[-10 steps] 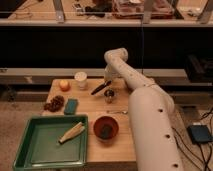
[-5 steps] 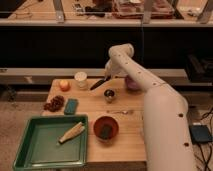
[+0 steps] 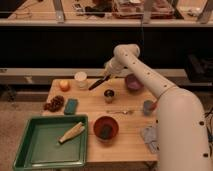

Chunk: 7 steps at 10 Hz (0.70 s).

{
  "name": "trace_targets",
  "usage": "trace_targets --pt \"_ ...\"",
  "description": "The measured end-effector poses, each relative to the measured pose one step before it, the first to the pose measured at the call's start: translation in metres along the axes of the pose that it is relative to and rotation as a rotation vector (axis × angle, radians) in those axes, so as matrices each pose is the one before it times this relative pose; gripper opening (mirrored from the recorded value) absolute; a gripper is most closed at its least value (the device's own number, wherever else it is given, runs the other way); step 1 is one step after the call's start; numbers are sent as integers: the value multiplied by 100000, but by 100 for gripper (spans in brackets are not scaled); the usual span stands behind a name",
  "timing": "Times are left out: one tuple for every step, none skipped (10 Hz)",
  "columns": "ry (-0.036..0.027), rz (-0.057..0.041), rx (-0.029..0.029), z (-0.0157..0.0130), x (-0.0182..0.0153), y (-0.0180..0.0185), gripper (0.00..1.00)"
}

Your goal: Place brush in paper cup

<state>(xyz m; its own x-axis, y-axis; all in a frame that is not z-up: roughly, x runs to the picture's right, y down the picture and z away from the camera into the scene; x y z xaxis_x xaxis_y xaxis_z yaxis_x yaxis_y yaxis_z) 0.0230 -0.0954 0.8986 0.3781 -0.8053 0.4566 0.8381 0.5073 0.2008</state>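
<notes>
My gripper (image 3: 108, 75) is at the back of the wooden table (image 3: 95, 145), shut on the brush (image 3: 98, 82). The brush is a slim dark stick that slants down to the left from the gripper, held above the table. Its lower end hangs just right of the white paper cup (image 3: 80, 79), which stands upright at the back left. The brush is outside the cup. The small shiny metal cup (image 3: 109, 95) stands just below the gripper.
An orange (image 3: 64, 85), grapes (image 3: 54, 104) and a teal sponge (image 3: 71, 106) lie at left. A green tray (image 3: 30, 155) holds a corn cob (image 3: 71, 132). A red bowl (image 3: 105, 128), silver spoon (image 3: 120, 112), purple bowl (image 3: 134, 82), grey cup (image 3: 148, 106) and cloth (image 3: 150, 137) stand right.
The arm has moved up, lifting the brush higher above the back of the table, still near the paper cup.
</notes>
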Motion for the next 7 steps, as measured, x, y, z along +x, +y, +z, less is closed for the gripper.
trace_targets --pt "-2104 -1966 3490 -765 -1173 -335 0" --pt "-972 -1423 2091 -285 -774 -359 0" --pt "-451 -1319 1351 -87 -569 -286 0" --pt "-624 -2608 2360 -21 -951 -598 0" --pt "-584 -3219 2630 78 -1082 -495 0" --pt "-232 -2268 1985 106 -522 -193 0" --pt "-86 -1782 1432 154 -239 -343 0"
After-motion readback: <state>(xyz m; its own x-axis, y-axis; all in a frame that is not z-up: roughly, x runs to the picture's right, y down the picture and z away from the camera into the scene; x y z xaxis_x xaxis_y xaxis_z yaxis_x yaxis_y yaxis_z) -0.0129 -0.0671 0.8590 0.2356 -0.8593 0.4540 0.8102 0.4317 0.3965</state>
